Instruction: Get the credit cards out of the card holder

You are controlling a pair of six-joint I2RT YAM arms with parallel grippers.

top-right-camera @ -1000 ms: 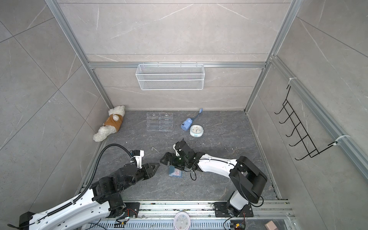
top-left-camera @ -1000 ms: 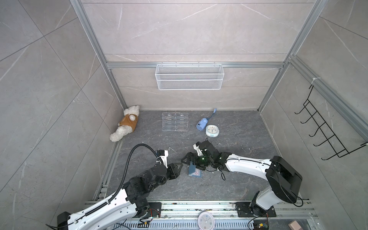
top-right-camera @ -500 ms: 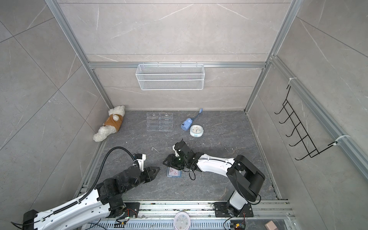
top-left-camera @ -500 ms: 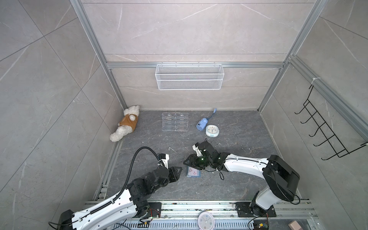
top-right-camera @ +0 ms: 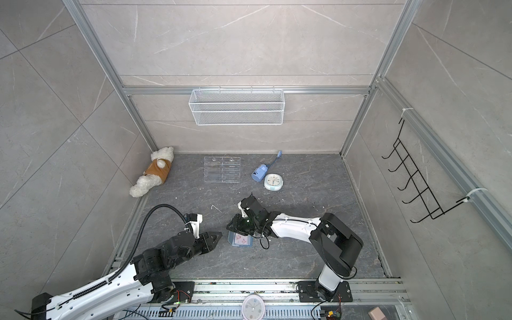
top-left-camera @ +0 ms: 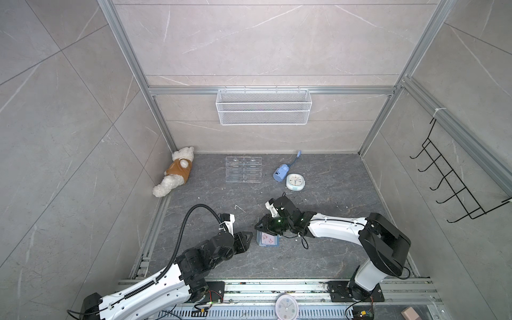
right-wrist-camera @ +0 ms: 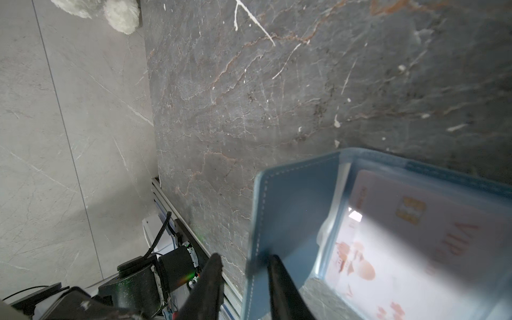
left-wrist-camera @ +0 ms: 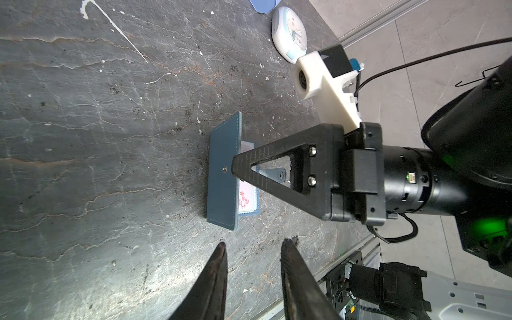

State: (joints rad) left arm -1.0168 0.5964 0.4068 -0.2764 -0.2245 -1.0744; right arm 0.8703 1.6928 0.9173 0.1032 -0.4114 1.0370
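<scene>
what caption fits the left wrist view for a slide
right gripper at the raised cover of the card holder, a floral card showing inside, left gripper open nearby

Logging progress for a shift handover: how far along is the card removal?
Done: the card holder is open, cover raised. In hand: the right gripper straddles that cover; grip unclear. Still to do: a floral credit card sits in its sleeve; the left gripper is open, empty.
</scene>
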